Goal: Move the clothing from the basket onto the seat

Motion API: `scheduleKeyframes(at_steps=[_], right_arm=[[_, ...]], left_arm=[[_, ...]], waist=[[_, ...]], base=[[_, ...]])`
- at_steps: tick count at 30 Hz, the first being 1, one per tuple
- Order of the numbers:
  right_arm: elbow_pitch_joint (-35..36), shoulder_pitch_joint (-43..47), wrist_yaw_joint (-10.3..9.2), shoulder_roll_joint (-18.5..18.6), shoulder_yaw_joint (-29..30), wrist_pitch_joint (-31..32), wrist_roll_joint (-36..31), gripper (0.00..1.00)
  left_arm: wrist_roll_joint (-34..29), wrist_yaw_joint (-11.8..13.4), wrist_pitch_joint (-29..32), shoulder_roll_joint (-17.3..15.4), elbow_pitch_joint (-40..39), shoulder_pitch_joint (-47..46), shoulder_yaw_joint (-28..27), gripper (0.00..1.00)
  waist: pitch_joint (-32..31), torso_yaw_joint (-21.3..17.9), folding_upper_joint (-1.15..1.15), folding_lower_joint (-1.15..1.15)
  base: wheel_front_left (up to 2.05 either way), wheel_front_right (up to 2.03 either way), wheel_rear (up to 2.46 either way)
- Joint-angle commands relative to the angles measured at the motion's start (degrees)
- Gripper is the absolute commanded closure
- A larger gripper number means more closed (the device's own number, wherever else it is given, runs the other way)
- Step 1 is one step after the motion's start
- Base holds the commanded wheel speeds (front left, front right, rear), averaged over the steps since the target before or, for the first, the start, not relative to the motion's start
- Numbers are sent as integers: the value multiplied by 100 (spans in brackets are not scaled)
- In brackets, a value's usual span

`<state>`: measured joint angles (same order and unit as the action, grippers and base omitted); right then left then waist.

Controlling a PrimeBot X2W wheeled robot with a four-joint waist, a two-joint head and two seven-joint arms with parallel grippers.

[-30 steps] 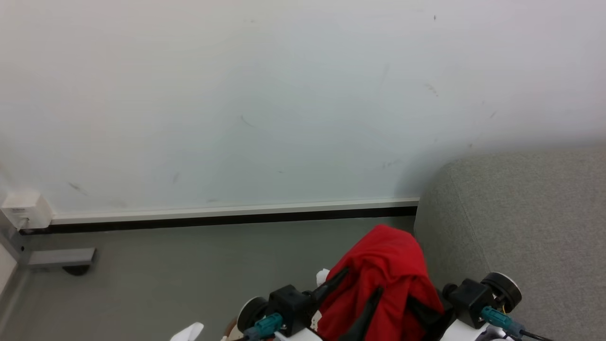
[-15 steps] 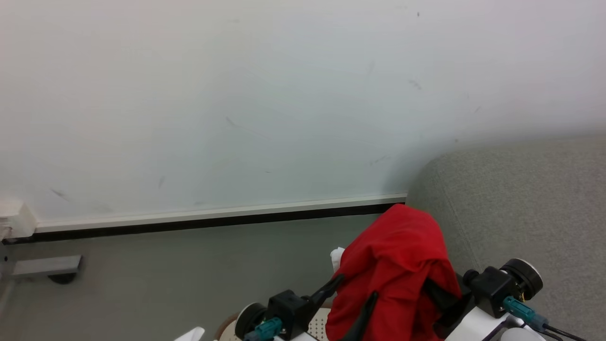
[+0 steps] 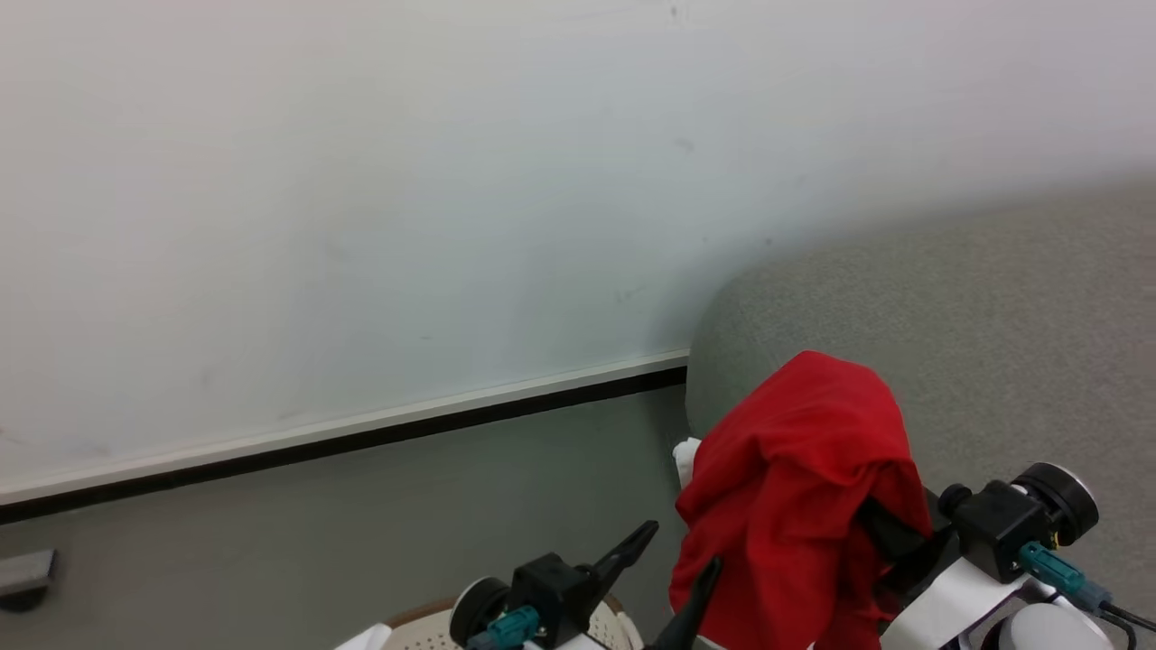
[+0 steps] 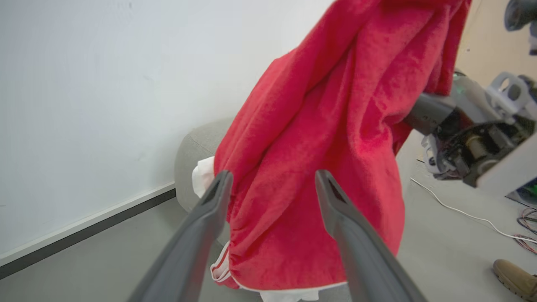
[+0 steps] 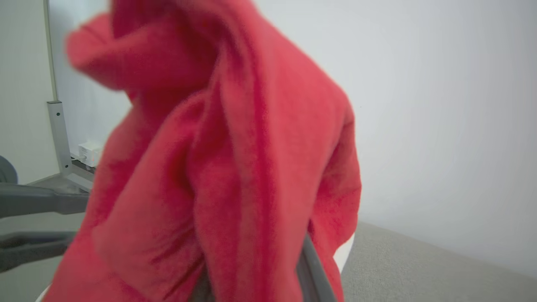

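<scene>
The clothing (image 3: 795,487) now hangs before the edge of the seat (image 3: 993,361), away from the basket (image 3: 415,623), draped over the right gripper (image 3: 890,533), whose grip is hidden. The left gripper (image 3: 682,546), fingers apart, has left it. I think only the laying down remains.

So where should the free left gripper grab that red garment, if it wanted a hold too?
Probably the loose hanging folds low on the clothing, just above the white-trimmed hem, coming from the robot's left. The garment dangles bunched from the right gripper, and the left gripper faces that drape with its jaws open.
</scene>
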<state>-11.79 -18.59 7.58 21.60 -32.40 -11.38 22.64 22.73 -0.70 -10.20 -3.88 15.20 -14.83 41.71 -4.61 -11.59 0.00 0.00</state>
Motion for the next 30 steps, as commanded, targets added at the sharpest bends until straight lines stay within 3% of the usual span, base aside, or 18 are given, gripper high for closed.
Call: scheduleKeyframes(at_steps=[1, 14, 30], right_arm=[[90, 63, -15, 31, 74, 6, -70, 100], [596, 340, -15, 215, 680, 197, -170, 100], [777, 325, -15, 148, 1066, 248, -264, 100]], left_arm=[[32, -1, -41, -11, 26, -46, 9, 0], [118, 31, -113, 25, 152, -165, 93, 0], [159, 1, -104, -7, 223, -272, 190, 0]], waist=[[21, -198, 0, 0], [102, -806, 0, 0], [291, -669, 0, 0]], base=[[0, 0, 0], [0, 0, 0], [0, 0, 0]])
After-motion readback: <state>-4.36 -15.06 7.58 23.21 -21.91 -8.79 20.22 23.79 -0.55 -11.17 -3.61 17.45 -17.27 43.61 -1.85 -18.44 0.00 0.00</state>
